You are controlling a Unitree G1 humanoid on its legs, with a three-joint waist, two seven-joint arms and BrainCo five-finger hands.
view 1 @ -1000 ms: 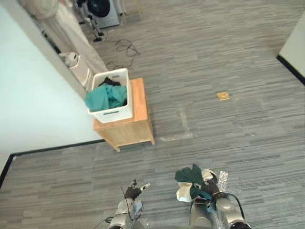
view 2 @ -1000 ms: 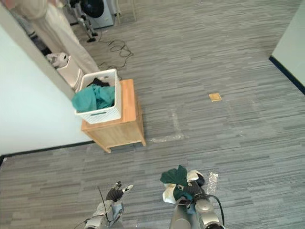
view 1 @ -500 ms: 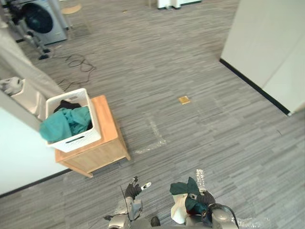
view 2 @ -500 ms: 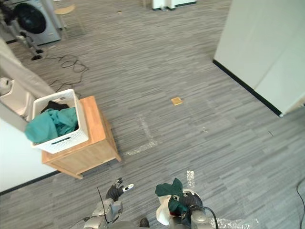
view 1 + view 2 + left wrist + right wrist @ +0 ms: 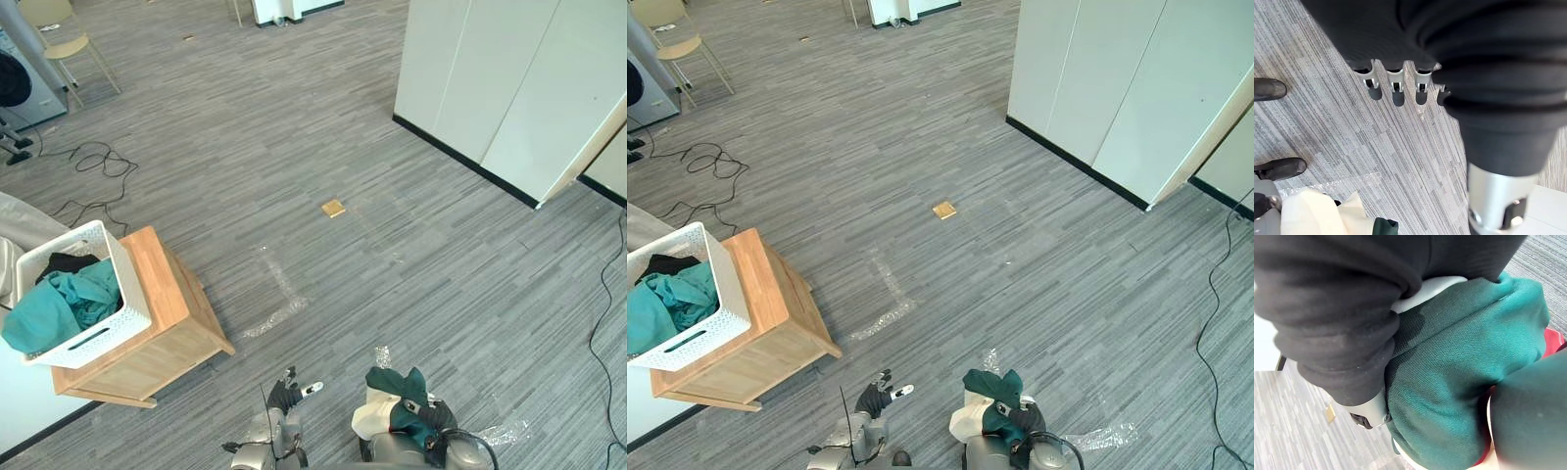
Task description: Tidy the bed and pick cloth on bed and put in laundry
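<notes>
The cloth bundle (image 5: pixel 390 384) is in the right hand (image 5: pixel 438 419), low in the head views and close to the robot's body, above the grey plank floor (image 5: pixel 441 274) and well apart from the basket (image 5: pixel 129 294). It is a crumpled lump of dark green and white cloth with no clear long axis. A dark green flap sticks up and forward, away from the robot, and the white part bulges out toward the robot's left side. The right wrist view shows the green cloth pressed tight against the hand's dark cover, with white cloth above it and a sliver of red at the edge. The right hand is closed around the bundle and raised in front of the body. The left hand (image 5: pixel 284 397) hangs beside it on the robot's left, near the bundle but not touching it. Its fingers (image 5: pixel 1396 90) are relaxed and hold nothing, and they point forward and down over bare floor. The white basket stands on a low wooden bench (image 5: pixel 171 294) off to the robot's left, at the bench's far-left end. A teal cloth (image 5: pixel 54 313) is heaped over its near rim and a black cloth (image 5: pixel 64 262) lies behind that. A small tan square (image 5: pixel 333 208) lies on the floor ahead.
</notes>
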